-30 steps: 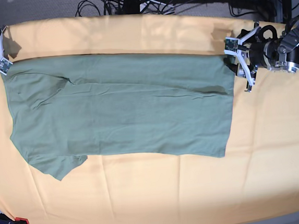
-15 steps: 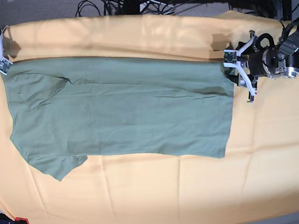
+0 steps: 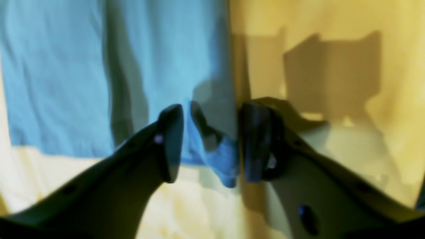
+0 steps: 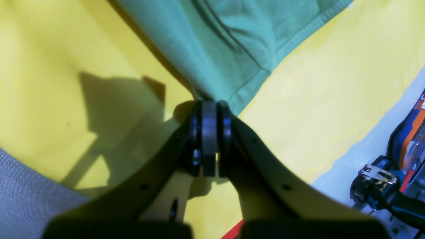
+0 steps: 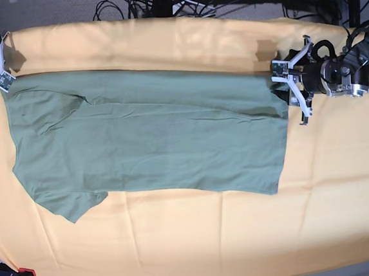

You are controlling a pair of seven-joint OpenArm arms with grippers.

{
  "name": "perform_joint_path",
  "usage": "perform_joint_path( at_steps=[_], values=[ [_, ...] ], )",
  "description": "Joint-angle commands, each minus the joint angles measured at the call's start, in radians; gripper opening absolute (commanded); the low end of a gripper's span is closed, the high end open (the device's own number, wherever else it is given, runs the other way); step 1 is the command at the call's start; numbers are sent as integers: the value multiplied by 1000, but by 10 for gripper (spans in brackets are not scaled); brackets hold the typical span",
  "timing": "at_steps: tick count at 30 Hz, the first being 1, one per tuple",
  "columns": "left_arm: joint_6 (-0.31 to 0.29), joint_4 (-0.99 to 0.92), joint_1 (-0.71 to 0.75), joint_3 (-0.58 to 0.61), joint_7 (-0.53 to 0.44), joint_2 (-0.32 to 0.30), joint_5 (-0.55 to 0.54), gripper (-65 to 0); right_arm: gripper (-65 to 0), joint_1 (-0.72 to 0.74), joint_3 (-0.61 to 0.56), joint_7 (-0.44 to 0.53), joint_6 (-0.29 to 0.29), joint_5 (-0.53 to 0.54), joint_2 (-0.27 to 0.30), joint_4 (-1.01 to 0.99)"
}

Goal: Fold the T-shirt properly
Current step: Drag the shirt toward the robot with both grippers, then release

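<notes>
T-shirt (image 5: 149, 138) flat on yellow cloth (image 5: 180, 241), right gripper (image 4: 210, 137) pinching corner

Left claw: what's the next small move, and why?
Probably close the left claw on the T-shirt corner. Its jaws stand open astride that corner, which lies bunched between them, while the right claw is already shut on the opposite end.

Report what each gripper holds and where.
Right gripper: jaws shut on the T-shirt at a corner edge. Left gripper: jaws open astride its hem corner, holding nothing.
</notes>
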Motion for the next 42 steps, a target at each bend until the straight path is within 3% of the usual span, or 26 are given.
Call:
perform_joint_path(
  at_steps=[1,3,7,14,16,18,25,28,35,42],
  values=[
    [-16,10,-19,-10,-3,-18,-6,-334,-650,0,12,-4,-11,-5,18,11],
    [-18,10,-19,-10,-3,-18,19,-333,-650,0,12,-16,-11,-5,18,11],
    [47,10,-19,-10,1,-18,33,-334,-650,0,12,-15,-11,-5,18,11],
    [16,9,-16,-10,1,-18,33,-355,-650,0,12,-15,-11,-5,18,11],
    [16,9,-16,-10,1,-18,33,-453,-650,0,12,-15,-11,-5,18,11],
    [18,9,-16,-10,1,-18,33,-650,-650,0,12,-15,-11,-5,18,11],
    [4,23,-16,-10,-1,-49,32,-650,-650,0,12,-36,50,-12,19,30],
    [-28,62,-16,-10,-7,-92,17,-650,-650,0,12,-53,82,-21,22,31],
    [-28,171,-16,-10,-38,-191,-36,-650,-650,-3,13,-153,171,-34,27,109],
    [-28,180,-7,-10,-37,-233,-101,-650,-650,-118,13,-237,181,-35,109,167]
  ],
)
